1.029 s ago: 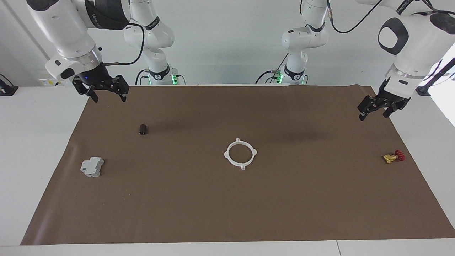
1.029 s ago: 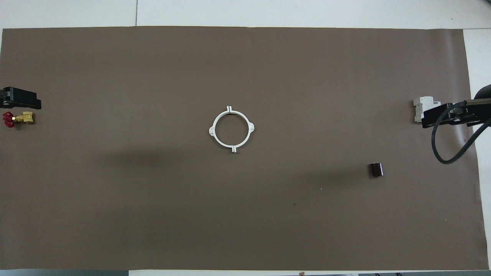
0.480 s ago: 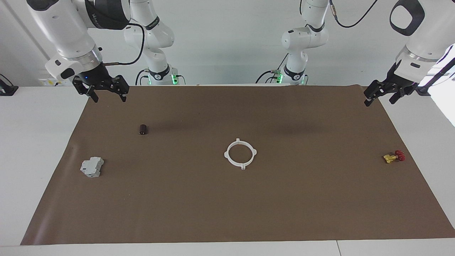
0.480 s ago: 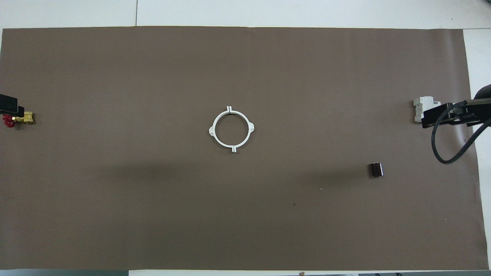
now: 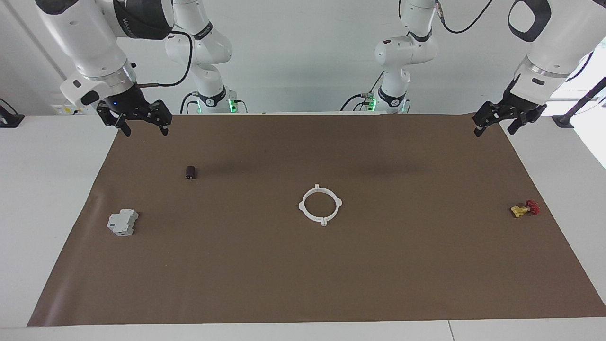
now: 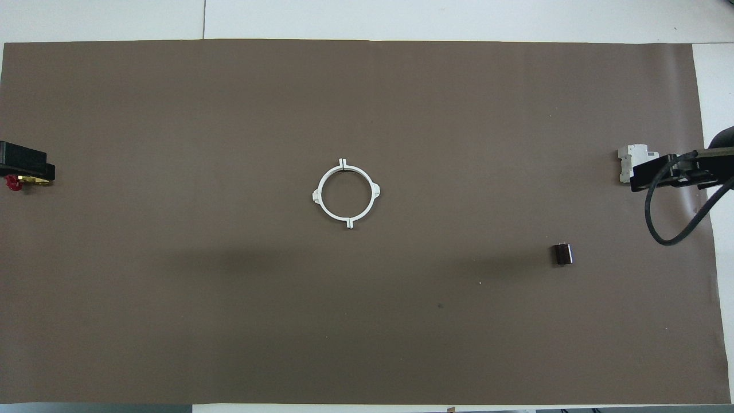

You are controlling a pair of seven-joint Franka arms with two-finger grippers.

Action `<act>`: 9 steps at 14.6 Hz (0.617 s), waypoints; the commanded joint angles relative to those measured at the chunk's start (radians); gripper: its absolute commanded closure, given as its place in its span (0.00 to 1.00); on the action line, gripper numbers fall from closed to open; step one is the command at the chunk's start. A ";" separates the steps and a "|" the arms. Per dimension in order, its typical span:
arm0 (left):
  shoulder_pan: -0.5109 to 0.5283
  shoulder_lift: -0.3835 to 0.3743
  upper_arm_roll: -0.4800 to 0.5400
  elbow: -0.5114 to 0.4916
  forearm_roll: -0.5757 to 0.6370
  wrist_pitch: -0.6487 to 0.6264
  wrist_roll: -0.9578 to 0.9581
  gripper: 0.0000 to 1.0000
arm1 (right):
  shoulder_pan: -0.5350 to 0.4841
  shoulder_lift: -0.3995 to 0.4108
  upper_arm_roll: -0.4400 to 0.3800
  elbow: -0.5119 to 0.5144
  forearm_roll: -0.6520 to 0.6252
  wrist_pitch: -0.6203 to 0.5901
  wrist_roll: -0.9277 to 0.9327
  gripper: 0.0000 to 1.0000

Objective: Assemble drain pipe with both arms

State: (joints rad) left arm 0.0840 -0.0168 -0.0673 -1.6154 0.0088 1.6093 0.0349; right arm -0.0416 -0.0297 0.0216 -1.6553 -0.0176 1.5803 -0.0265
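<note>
The brown mat (image 5: 303,265) covers nearly the whole desk (image 5: 42,189), with white desk showing only as a strip at each end and along the edge farthest from the robots. Plenty of bare mat lies all round the middle. There, flat on the mat, sits the drain pipe (image 5: 320,204): its two white arcs meet as one ring with four small tabs (image 6: 346,194), touched by nothing.

Up in the air over the mat's edge at the right arm's end hangs the right hand (image 5: 141,122), fingers spread wide and holding nothing. Below it and a little toward the middle stands the small dark cylinder (image 5: 190,172), and the grey blocky part (image 5: 122,222) lies farther from the robots than that, near the mat's edge.

The left hand (image 5: 494,124) hovers over the mat's edge at the left arm's end, fingers apart and empty too. The yellow valve with a red wheel (image 5: 524,209) lies near that end's edge. Both hands are well apart from the ring, one toward each end.
</note>
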 commanded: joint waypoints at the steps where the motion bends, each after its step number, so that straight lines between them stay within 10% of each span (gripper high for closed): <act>1: -0.003 -0.040 0.006 -0.060 -0.010 0.030 -0.003 0.00 | -0.006 -0.001 0.003 0.002 0.016 0.015 -0.015 0.00; 9: 0.000 -0.049 0.006 -0.081 -0.010 0.057 -0.004 0.00 | -0.006 -0.001 0.003 0.002 0.016 0.015 -0.013 0.00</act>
State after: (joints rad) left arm 0.0843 -0.0328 -0.0668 -1.6561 0.0088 1.6386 0.0349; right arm -0.0416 -0.0297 0.0216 -1.6553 -0.0176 1.5803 -0.0265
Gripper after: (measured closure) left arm 0.000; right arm 0.000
